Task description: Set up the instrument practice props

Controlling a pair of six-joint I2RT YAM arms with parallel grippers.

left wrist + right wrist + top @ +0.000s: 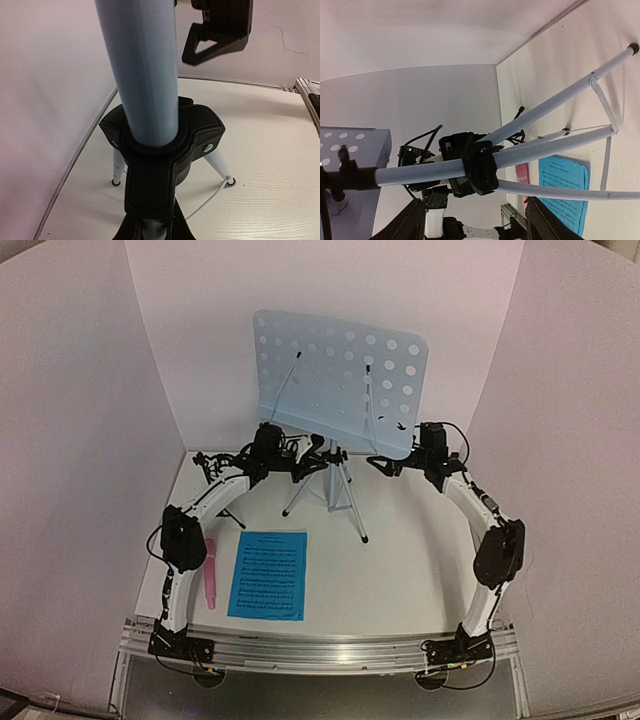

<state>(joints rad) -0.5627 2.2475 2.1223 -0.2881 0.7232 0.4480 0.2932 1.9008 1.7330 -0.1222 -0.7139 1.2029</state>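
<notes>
1. Centrally, toward the far edge of the table (410,570), the music stand (340,370) stands upright on its tripod.
2. Near the leg hub, the left gripper (150,231) is clamped tight on the stand.
3. Beside the stand's ledge, the right gripper (480,225) has its jaws spread wide, gripping nothing.
4. Toward the near edge, left of centre, the sheet music (268,575) lies flat, with the pink microphone (211,573) just beside it.

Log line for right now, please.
left end effector: shut on music stand pole | right end effector: open, empty | sheet music, microphone: flat on table
</notes>
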